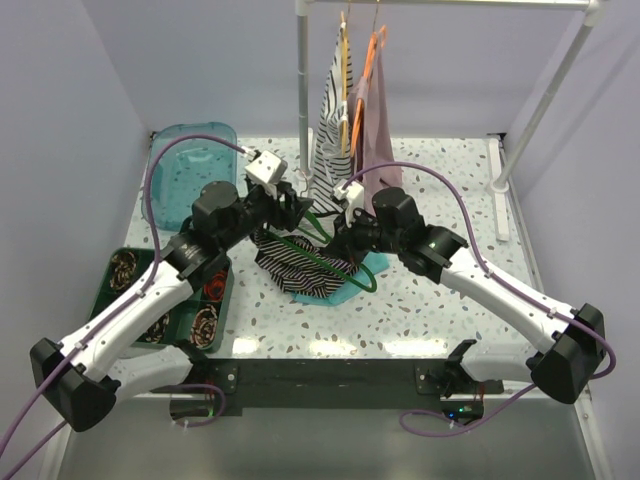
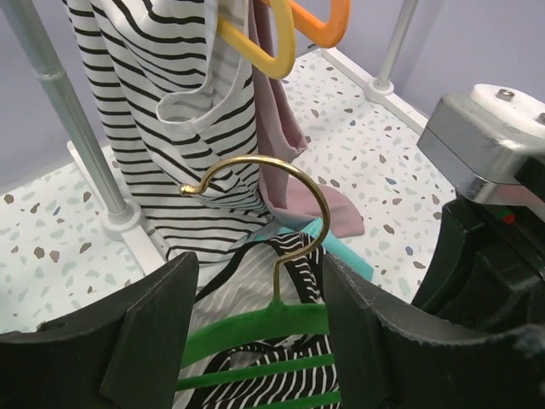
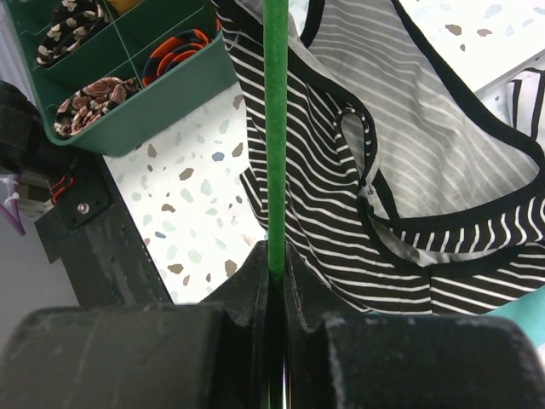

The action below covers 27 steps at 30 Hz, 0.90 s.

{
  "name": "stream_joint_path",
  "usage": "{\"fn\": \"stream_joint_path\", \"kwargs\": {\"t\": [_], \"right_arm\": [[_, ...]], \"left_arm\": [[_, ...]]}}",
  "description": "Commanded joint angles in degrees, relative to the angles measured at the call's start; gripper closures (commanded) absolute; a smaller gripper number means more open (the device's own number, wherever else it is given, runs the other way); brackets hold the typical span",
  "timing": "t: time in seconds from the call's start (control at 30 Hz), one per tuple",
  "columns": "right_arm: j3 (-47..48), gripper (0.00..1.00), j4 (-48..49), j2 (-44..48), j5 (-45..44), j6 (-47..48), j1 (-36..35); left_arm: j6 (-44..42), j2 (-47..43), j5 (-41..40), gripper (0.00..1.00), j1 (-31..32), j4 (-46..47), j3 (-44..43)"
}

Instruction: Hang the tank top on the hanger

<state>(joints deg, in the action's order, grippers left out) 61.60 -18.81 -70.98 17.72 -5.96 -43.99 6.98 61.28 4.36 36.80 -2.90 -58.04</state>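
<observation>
**Hanger pinched above striped top**

The thin green hanger is clamped by its bar between the pressed-together fingers of the right gripper. The left gripper is spread on either side of the curved brass hook. The rumpled, black-trimmed tank top is heaped beneath, mid-table.

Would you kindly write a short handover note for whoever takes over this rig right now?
Left gripper: open, fingers either side of the hanger's neck.
Right gripper: shut on the hanger's green bar.
Tank top: crumpled on the teal cloth, beneath the hanger.
Done: hanger gripped above the top.
Left: work both straps onto the hanger; none clearly on yet.
</observation>
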Motion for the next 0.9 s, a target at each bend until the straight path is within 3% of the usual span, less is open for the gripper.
{"fn": "stream_joint_path", "kwargs": {"t": [0.0,0.13,0.23,0.27,0.33,0.43,0.47,0.53,0.63,0.77,0.87], "right_arm": [[0.36,1.00,4.13,0.14,0.57,0.24,-0.40],[0.36,1.00,4.57,-0.21,0.22,-0.11,-0.40],[-0.17,1.00,4.39,-0.47,-0.75,-0.46,-0.40],[-0.34,1.00,4.22,-0.74,-2.06,-0.63,-0.40],[-0.69,1.00,4.13,-0.91,-3.29,-1.25,-0.31],[-1.57,0.88,4.13,-0.57,-6.19,-3.26,-0.40],[-1.84,0.76,3.87,-0.39,-7.42,-3.97,-0.31],[-2.19,0.60,3.08,1.01,-10.67,-5.98,-0.40],[-3.59,0.43,2.11,5.56,-17.43,-9.58,-0.40],[-5.00,0.33,0.27,10.33,-26.92,-14.34,-0.05],[-3.69,0.36,-1.40,7.37,-27.40,-16.10,3.19]], "left_arm": [[1.63,2.18,-0.05,0.35,0.12,6.32,0.29],[2.77,2.88,-0.40,0.41,0.20,10.01,3.01],[2.69,2.88,-0.49,0.68,0.29,12.38,4.34],[2.51,2.97,-0.67,0.84,0.29,12.39,4.34],[1.29,3.15,-1.89,1.00,0.82,11.86,4.78],[-0.47,2.01,-6.45,1.00,2.66,11.25,6.79],[-0.74,1.57,-8.21,1.00,3.36,11.42,7.41],[-1.44,0.17,-12.17,1.00,4.86,11.42,9.34],[-1.62,-1.16,-14.55,1.00,5.92,10.98,11.10],[-1.18,-2.56,-15.96,1.00,6.79,10.63,12.86],[-0.92,-3.97,-16.22,1.00,6.97,10.89,13.92]]}}
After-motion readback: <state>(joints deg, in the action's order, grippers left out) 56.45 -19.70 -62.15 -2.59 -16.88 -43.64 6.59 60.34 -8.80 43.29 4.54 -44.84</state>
